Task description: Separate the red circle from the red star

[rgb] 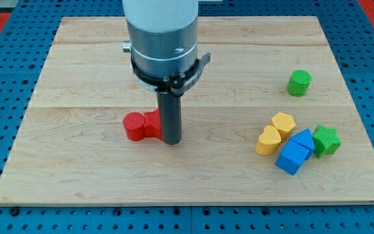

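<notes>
A red circle (134, 126) lies left of the board's middle. A second red block, the red star (152, 124), touches its right side and is partly hidden by my rod. My tip (172, 140) rests on the board at the right edge of the red star, touching or nearly touching it. The two red blocks sit pressed together.
A green cylinder (299, 82) stands at the view's right. Lower right is a cluster: two yellow blocks (282, 122) (268, 140), two blue blocks (302, 140) (291, 158) and a green star (326, 140). The wooden board (76, 175) lies on a blue pegboard.
</notes>
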`<act>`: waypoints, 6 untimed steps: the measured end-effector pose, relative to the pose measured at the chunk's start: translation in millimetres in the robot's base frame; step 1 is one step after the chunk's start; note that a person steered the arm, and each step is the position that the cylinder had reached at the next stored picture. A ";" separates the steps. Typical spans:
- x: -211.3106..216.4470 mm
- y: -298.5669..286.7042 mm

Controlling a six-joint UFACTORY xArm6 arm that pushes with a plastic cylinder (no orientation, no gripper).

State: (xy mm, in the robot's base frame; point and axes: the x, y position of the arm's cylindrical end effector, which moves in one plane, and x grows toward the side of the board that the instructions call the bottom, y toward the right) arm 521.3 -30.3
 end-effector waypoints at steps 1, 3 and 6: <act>8.1 -12.5; -17.1 -37.3; -30.3 -73.9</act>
State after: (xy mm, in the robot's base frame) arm 491.0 -104.2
